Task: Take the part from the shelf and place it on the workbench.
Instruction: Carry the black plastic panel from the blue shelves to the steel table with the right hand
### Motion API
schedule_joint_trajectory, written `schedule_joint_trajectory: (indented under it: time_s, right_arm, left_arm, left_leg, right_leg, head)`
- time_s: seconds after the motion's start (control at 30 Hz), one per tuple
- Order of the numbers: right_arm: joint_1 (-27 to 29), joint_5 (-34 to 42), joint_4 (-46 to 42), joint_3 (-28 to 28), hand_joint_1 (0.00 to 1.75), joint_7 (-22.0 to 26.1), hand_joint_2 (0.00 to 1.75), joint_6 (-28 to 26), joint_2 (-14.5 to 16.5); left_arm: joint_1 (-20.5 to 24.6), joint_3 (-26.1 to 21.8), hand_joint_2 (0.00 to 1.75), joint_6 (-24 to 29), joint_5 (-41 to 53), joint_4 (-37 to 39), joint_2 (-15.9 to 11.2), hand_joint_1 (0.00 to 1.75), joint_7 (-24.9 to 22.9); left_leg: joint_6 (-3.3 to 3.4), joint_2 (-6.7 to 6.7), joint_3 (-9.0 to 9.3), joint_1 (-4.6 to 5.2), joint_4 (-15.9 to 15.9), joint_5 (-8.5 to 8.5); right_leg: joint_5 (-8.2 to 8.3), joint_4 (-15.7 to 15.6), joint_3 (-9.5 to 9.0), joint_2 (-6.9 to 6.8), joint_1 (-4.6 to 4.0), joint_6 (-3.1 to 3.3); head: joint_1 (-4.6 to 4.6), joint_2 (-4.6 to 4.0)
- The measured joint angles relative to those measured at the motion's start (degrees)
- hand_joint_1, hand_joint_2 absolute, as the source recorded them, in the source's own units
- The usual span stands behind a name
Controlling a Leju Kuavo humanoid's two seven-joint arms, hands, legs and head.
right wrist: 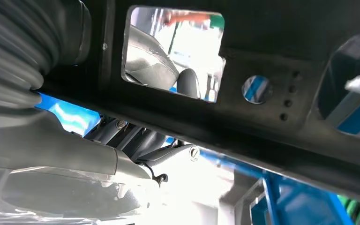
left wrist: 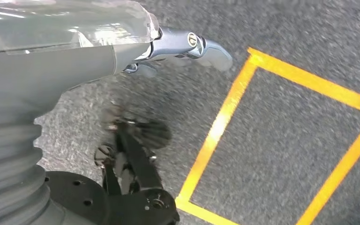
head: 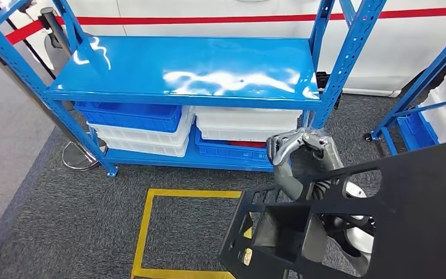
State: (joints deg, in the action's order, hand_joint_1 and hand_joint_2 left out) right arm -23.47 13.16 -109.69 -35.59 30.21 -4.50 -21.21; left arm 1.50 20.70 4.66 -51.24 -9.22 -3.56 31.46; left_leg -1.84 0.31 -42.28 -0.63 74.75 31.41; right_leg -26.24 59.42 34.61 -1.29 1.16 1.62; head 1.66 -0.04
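Right hand [head: 302, 152] grips the black part [head: 383, 203], which hides its arm and runs off-frame; left hand [left wrist: 187, 47] open, holding nothing.

The black part [head: 383, 197] runs off the right and near edges of the head view, so its full outline cannot be told. Most of the right hand [head: 302, 152] shows above its far edge; the wrist and forearm are behind it. In the right wrist view the part [right wrist: 272, 61] crosses close to the lens, and grey robot parts and blue shelving show through its cut-outs. The left hand [left wrist: 187, 47] is blurred at its fingertips, but its fingers are stretched out, not curled.
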Motion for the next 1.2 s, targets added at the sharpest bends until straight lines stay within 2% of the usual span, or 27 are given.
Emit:
schedule_joint_trajectory:
  time_s: [0.03, 0.07, 0.1, 0.13, 0.17, 0.2, 0.23, 0.3, 0.37, 0.43, 0.47, 0.5, 0.53, 0.57, 0.6, 0.67, 0.7, 0.73, 0.8, 0.87, 0.93, 0.97, 1.0, 1.03, 1.07, 1.13, 1.2]
  right_arm:
    - [-0.06, 0.65, 0.01, 0.01, 1.71, 0.00, 1.75, 0.60, -0.48]
    - [-0.21, 1.60, 0.01, 0.04, 1.71, 0.00, 1.75, 1.18, -1.16]
    - [-0.50, 2.74, 0.02, 0.10, 1.71, 0.01, 1.75, 1.71, -1.98]
    - [-0.91, 3.95, 0.01, 0.21, 1.71, 0.01, 1.75, 2.14, -2.84]
    - [-1.37, 4.99, -0.01, 0.36, 1.71, 0.03, 1.75, 2.40, -3.70]
    - [-1.77, 5.70, -0.03, 0.49, 1.71, 0.03, 1.75, 2.51, -4.51]
    - [-2.04, 6.15, -0.07, 0.59, 1.71, -0.03, 1.75, 2.42, -5.16]
    - [-2.29, 6.55, -0.20, 0.65, 1.71, -0.21, 1.75, 1.98, -6.24]
    - [-2.35, 6.77, -0.47, 0.64, 1.71, -0.32, 1.75, 1.52, -6.97]
    - [-2.33, 6.89, -0.66, 0.60, 1.71, -0.58, 1.75, 1.30, -7.69]
    - [-2.28, 6.92, -0.67, 0.51, 1.71, -0.77, 1.75, 1.17, -7.97]
    - [-2.22, 6.91, -0.65, 0.36, 1.71, -0.93, 1.75, 0.96, -8.12]
    - [-2.17, 6.84, -0.63, 0.14, 1.71, -1.03, 1.75, 0.71, -8.18]
    - [-2.13, 6.66, -0.62, -0.08, 1.71, -1.03, 1.75, 0.46, -8.19]
    - [-2.13, 6.37, -0.62, -0.30, 1.71, -1.02, 1.75, 0.23, -8.17]
    - [-2.20, 5.69, -0.64, -0.71, 1.71, -1.28, 1.75, -0.22, -7.96]
    - [-2.36, 5.33, -0.66, -0.99, 1.71, -1.94, 1.75, -0.42, -7.64]
    - [-2.73, 5.10, -0.66, -1.38, 1.71, -3.07, 1.75, -0.60, -7.06]
    - [-3.90, 4.77, -0.64, -2.39, 1.71, -5.97, 1.75, -0.77, -5.20]
    - [-4.34, 3.48, -0.37, -3.37, 1.71, -7.23, 1.75, -0.39, -2.83]
    - [-3.40, 0.05, 1.39, -4.27, 1.71, -5.37, 1.75, 1.25, -0.09]
    - [-2.79, -1.92, 3.08, -4.87, 1.71, -3.98, 1.75, 2.36, 1.47]
    - [-2.25, -3.61, 5.03, -5.60, 1.71, -2.82, 1.75, 3.46, 3.04]
    - [-1.91, -4.77, 6.89, -6.38, 1.71, -2.19, 1.75, 4.30, 4.53]
    - [-1.82, -5.51, 8.50, -7.07, 1.71, -2.07, 1.75, 4.89, 5.95]
    - [-2.36, -6.28, 11.11, -8.08, 1.71, -2.61, 1.75, 5.65, 8.55]
    - [-3.42, -6.83, 13.36, -8.78, 1.71, -3.95, 1.75, 6.41, 10.73]
  left_arm:
    - [0.00, 0.00, 1.75, 0.06, -0.18, 0.00, -0.01, 0.00, 0.04]
    - [0.00, 0.00, 1.75, 0.10, -0.44, 0.00, -0.01, 0.00, 0.10]
    - [0.00, -0.01, 1.75, 0.16, -0.71, 0.00, -0.01, 0.00, 0.23]
    - [0.04, -0.02, 1.75, 0.21, -0.98, 0.00, -0.01, 0.00, 0.38]
    - [0.12, -0.04, 1.75, 0.27, -1.23, 0.00, -0.03, 0.00, 0.55]
    - [0.20, -0.06, 1.75, 0.33, -1.39, 0.00, -0.04, 0.00, 0.69]
    - [0.24, -0.08, 1.75, 0.39, -1.49, 0.00, -0.06, 0.00, 0.76]
    - [0.08, -0.10, 1.75, 0.47, -1.55, 0.00, -0.04, 0.00, 0.84]
    - [-0.10, -0.11, 1.75, 0.50, -1.58, 0.00, 0.02, 0.00, 0.85]
    - [-0.17, -0.11, 1.75, 0.53, -1.62, 0.00, 0.08, 0.00, 0.85]
    - [-0.20, -0.11, 1.75, 0.56, -1.64, 0.00, 0.11, 0.00, 0.85]
    - [-0.23, -0.11, 1.75, 0.59, -1.68, 0.00, 0.14, 0.00, 0.85]
    - [-0.24, -0.11, 1.75, 0.61, -1.75, 0.00, 0.17, 0.00, 0.85]
    - [-0.25, -0.11, 1.75, 0.63, -1.81, 0.00, 0.19, 0.00, 0.86]
    - [-0.24, -0.11, 1.75, 0.65, -1.87, 0.00, 0.22, 0.00, 0.88]
    - [-0.11, -0.11, 1.75, 0.67, -1.92, 0.00, 0.48, 0.00, 0.91]
    - [-0.02, -0.11, 1.75, 0.67, -1.85, 0.00, 0.60, 0.00, 0.89]
    - [0.05, -0.10, 1.75, 0.66, -1.71, 0.00, 0.69, 0.00, 0.79]
    - [0.09, -0.07, 1.75, 0.52, -1.27, 0.00, 0.61, 0.00, 0.50]
    - [0.34, 0.03, 1.75, 0.12, -0.70, -0.01, 0.47, 0.00, 0.30]
    - [0.89, 0.19, 1.75, -0.37, -0.31, -0.02, 0.32, 0.00, 0.25]
    - [1.10, 0.30, 1.75, -0.56, -0.23, -0.02, 0.27, 0.00, 0.23]
    - [1.19, 0.41, 1.75, -0.72, -0.20, -0.02, 0.24, 0.00, 0.22]
    - [1.21, 0.51, 1.75, -0.84, -0.16, -0.02, 0.25, 0.00, 0.20]
    - [1.19, 0.61, 1.75, -0.92, -0.15, -0.02, 0.25, 0.00, 0.16]
    - [1.18, 0.80, 1.75, -0.99, -0.14, -0.02, 0.25, 0.00, 0.09]
    - [1.43, 0.95, 1.75, -0.99, -0.18, -0.02, 0.26, 0.00, 0.05]
  left_leg:
    - [-0.03, 0.02, 0.53, 0.00, 1.24, -1.36]
    - [0.03, 0.13, 1.98, 0.00, 0.58, -3.34]
    - [0.18, 0.59, 4.49, 0.02, -2.11, -4.90]
    - [0.38, 1.56, 7.70, 0.16, -6.32, -5.12]
    - [0.73, 2.46, 10.89, 0.41, -10.93, -4.28]
    - [1.15, 3.18, 13.14, 0.67, -14.55, -3.05]
    - [1.60, 3.38, 14.25, 0.94, -16.79, -2.04]
    - [2.59, 2.36, 14.23, 0.94, -17.96, -2.30]
    - [3.45, 1.32, 13.92, 0.73, -18.32, -3.23]
    - [4.04, 0.36, 13.29, 0.79, -18.24, -3.89]
    - [4.23, -0.21, 12.91, 0.91, -18.12, -4.12]
    - [4.32, -0.86, 12.60, 1.06, -17.99, -4.27]
    - [4.37, -1.59, 12.39, 1.20, -17.85, -4.36]
    - [4.38, -2.35, 12.30, 1.32, -17.71, -4.40]
    - [4.38, -3.11, 12.28, 1.42, -17.58, -4.38]
    - [4.22, -4.46, 11.93, 1.56, -17.24, -4.33]
    - [4.04, -5.04, 11.59, 1.46, -17.06, -4.34]
    - [3.78, -5.57, 11.21, 1.31, -16.96, -4.40]
    - [3.18, -6.24, 10.75, 1.16, -16.96, -4.44]
    - [2.36, -4.57, 9.89, 1.31, -15.37, -3.36]
    - [1.29, -1.97, 6.88, 0.95, -9.50, -0.54]
    - [0.76, -1.33, 4.79, 0.57, -5.72, 0.87]
    - [0.30, -1.00, 3.01, 0.19, -2.73, 1.63]
    - [-0.14, -0.80, 2.10, -0.16, -1.56, 1.34]
    - [-0.54, -0.58, 2.28, -0.47, -2.54, 0.01]
    - [-1.27, 1.04, 5.49, -0.94, -9.92, -4.30]
    - [-0.93, 2.76, 8.17, -0.71, -15.87, -6.66]
  right_leg:
    - [0.58, 0.03, 0.77, -0.39, -0.03, -0.09]
    - [1.13, 0.06, 1.47, -0.82, -0.04, -0.23]
    - [1.62, 0.08, 2.01, -1.28, -0.06, -0.43]
    - [2.04, 0.12, 2.36, -1.74, -0.12, -0.67]
    - [2.38, 0.15, 2.52, -2.25, -0.20, -0.97]
    - [2.71, 0.12, 2.54, -2.82, -0.27, -1.34]
    - [3.03, 0.03, 2.48, -3.45, -0.30, -1.70]
    - [3.35, -0.12, 2.39, -4.08, -0.19, -2.49]
    - [1.36, 2.11, 3.31, -2.22, -0.03, -3.01]
    - [-2.78, 8.76, 6.07, 0.23, 0.00, -3.17]
    - [-4.42, 12.54, 7.59, 0.74, -0.06, -3.16]
    - [-5.14, 15.09, 8.56, 0.96, -0.14, -3.09]
    - [-4.70, 15.57, 8.51, 1.07, -0.24, -2.91]
    - [-3.20, 13.68, 7.32, 1.27, -0.37, -2.61]
    - [-1.08, 9.97, 5.34, 1.94, -0.51, -2.16]
    - [1.72, 3.13, 1.84, 4.21, -0.55, -1.22]
    - [2.09, 1.24, 1.01, 4.94, -0.58, -0.96]
    - [1.81, 0.58, 0.79, 5.09, -0.61, -0.85]
    - [1.66, -0.57, 0.45, 3.89, -0.45, -0.83]
    - [1.79, -1.78, -0.29, 2.54, 0.02, -0.68]
    - [1.80, -2.32, -0.83, 1.00, 0.15, -0.54]
    - [1.74, -2.33, -0.90, 0.23, 0.17, -0.51]
    - [1.67, -2.29, -0.90, -0.43, 0.24, -0.57]
    - [1.59, -2.22, -0.89, -1.04, 0.35, -0.67]
    - [1.48, -2.11, -0.89, -1.60, 0.50, -0.83]
    - [1.12, -1.72, -1.00, -2.60, 0.77, -1.40]
    - [0.78, -1.24, -1.06, -3.45, 0.60, -2.12]
  head:
    - [0.00, 0.00]
    - [0.00, 0.00]
    - [0.00, 0.00]
    - [0.01, 0.00]
    - [-0.01, 0.00]
    - [-0.02, 0.00]
    - [-0.04, 0.00]
    - [-0.05, 0.00]
    - [-0.08, 0.00]
    - [-0.10, 0.00]
    - [-0.11, 0.00]
    - [-0.10, 0.00]
    - [-0.10, 0.00]
    - [-0.10, 0.00]
    - [-0.10, -0.01]
    - [0.08, -0.01]
    - [0.15, -0.01]
    - [0.19, 0.00]
    - [0.09, 0.00]
    - [0.31, 0.00]
    - [0.58, 0.00]
    - [0.61, 0.00]
    - [0.62, 0.00]
    - [0.62, 0.00]
    - [0.62, 0.00]
    - [0.62, 0.00]
    - [0.68, 0.00]
